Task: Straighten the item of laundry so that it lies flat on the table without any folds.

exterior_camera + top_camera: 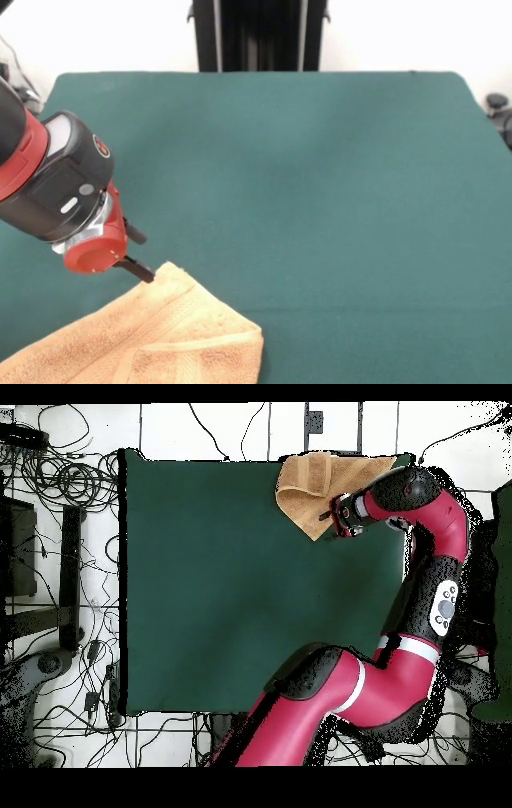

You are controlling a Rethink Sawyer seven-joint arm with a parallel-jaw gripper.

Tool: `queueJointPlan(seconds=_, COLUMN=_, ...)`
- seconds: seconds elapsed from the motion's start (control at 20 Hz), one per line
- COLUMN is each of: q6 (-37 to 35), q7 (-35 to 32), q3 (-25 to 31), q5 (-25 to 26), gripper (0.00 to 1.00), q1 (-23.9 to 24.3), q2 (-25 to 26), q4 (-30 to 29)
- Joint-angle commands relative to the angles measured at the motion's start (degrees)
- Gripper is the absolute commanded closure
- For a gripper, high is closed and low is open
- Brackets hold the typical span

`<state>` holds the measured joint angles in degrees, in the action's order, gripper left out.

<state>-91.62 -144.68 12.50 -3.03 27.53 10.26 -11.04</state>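
Gripper [144,270] at towel [152,340] far corner; fingers open. Towel folded, doubled layers, at table [320,176] near edge.

Bright, even light; soft shadows

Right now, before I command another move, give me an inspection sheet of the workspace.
Surface: table, dark teal-green top, bare apart from the towel.
Job's things: towel, golden-tan, at the table's edge, bunched and folded over itself, not flat; part runs out of the front view.
Clutter: nothing seen on the table.
Gripper: gripper at the towel's raised corner, tips at the cloth; open.
Cables: many loose black cables on the floor beside the table, none on its top.
Surroundings: white tiled floor, dark stand beside the table, pedestal at the table's far side.
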Motion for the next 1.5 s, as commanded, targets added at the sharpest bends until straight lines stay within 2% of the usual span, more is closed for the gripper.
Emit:
queueJointPlan(seconds=0.05, q6=-6.46, q7=5.9, q3=8.13, q5=4.95, gripper=0.0, q1=-0.9, q2=3.62, q4=-1.86)
queueJointPlan(seconds=0.3, q6=-10.72, q7=10.63, q3=12.4, q5=11.36, gripper=0.0, q1=-0.11, q2=3.92, q4=-0.42)
queueJointPlan(seconds=0.45, q6=-15.51, q7=14.51, q3=17.73, q5=18.92, gripper=0.0, q1=1.15, q2=3.52, q4=0.63)
queueJointPlan(seconds=0.6, q6=-16.81, q7=15.96, q3=24.11, q5=25.79, gripper=0.0, q1=2.47, q2=2.77, q4=0.77)
queueJointPlan(seconds=0.7, q6=-16.7, q7=17.26, q3=29.89, q5=32.12, gripper=0.0, q1=3.68, q2=2.46, q4=1.0)
queueJointPlan(seconds=0.8, q6=-13.43, q7=21.37, q3=35.46, q5=40.19, gripper=0.0, q1=4.48, q2=1.96, q4=1.75)
queueJointPlan(seconds=0.95, q6=-8.33, q7=21.32, q3=44.18, q5=45.24, gripper=0.0, q1=6.39, q2=2.43, q4=0.97)
queueJointPlan(seconds=1.15, q6=-9.02, q7=18.13, q3=53.89, q5=50.95, gripper=0.0, q1=8.09, q2=2.18, q4=0.52)
queueJointPlan(seconds=1.4, q6=-4.51, q7=21.03, q3=58.22, q5=55.62, gripper=0.0, q1=8.6, q2=0.72, q4=0.24)
queueJointPlan(seconds=1.5, q6=-0.46, q7=25.58, q3=58.64, q5=57.32, gripper=0.0, q1=8.6, q2=-0.27, q4=0.03)
